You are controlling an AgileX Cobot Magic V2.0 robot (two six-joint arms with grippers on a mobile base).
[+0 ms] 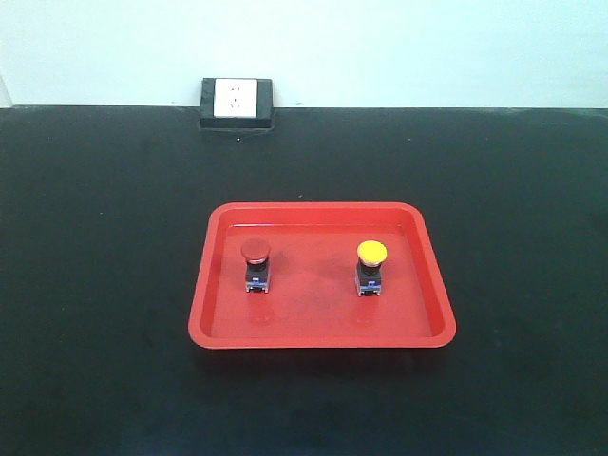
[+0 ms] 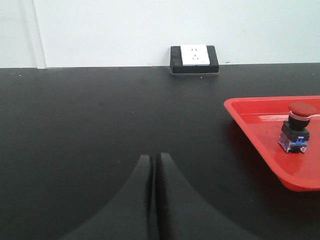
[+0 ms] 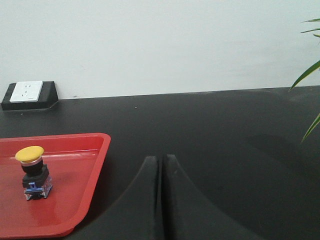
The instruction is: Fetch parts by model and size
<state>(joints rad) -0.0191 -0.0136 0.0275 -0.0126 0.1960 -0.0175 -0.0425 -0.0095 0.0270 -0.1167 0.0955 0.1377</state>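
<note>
A red-capped push-button switch and a yellow-capped push-button switch stand upright in a red tray in the middle of the black table. The red-capped switch also shows in the left wrist view, the yellow-capped one in the right wrist view. My left gripper is shut and empty over the table, left of the tray. My right gripper is shut and empty, right of the tray. Neither gripper shows in the front view.
A white wall socket on a black block sits at the table's far edge against the white wall. Green plant leaves reach in at the far right of the right wrist view.
</note>
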